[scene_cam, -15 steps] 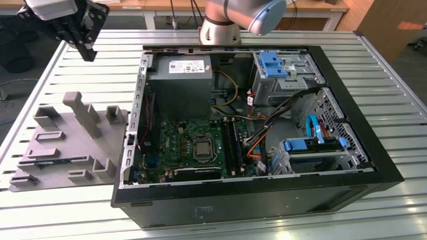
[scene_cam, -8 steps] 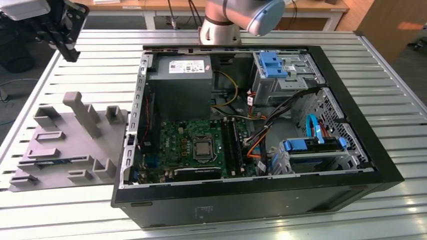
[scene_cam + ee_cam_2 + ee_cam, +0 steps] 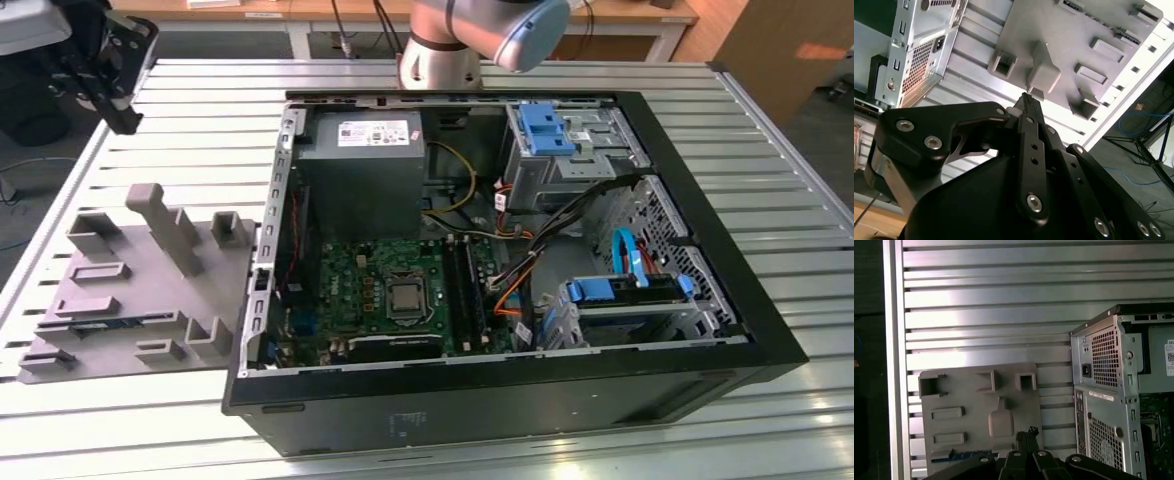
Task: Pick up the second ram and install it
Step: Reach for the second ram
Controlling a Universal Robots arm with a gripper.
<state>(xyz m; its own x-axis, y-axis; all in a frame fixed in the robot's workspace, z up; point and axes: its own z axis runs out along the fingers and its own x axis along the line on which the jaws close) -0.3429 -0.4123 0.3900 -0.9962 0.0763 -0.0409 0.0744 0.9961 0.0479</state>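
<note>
The gripper (image 3: 1026,433) is hovering over the grey tray (image 3: 969,397), fingers (image 3: 1029,130) together and empty. In the exterior view the second ram (image 3: 123,322) is lying in the tray, at 9 o'clock from the computer case (image 3: 507,410). A descent off-line is likely risking a knock against the tray's posts or tipping the stick.
</note>
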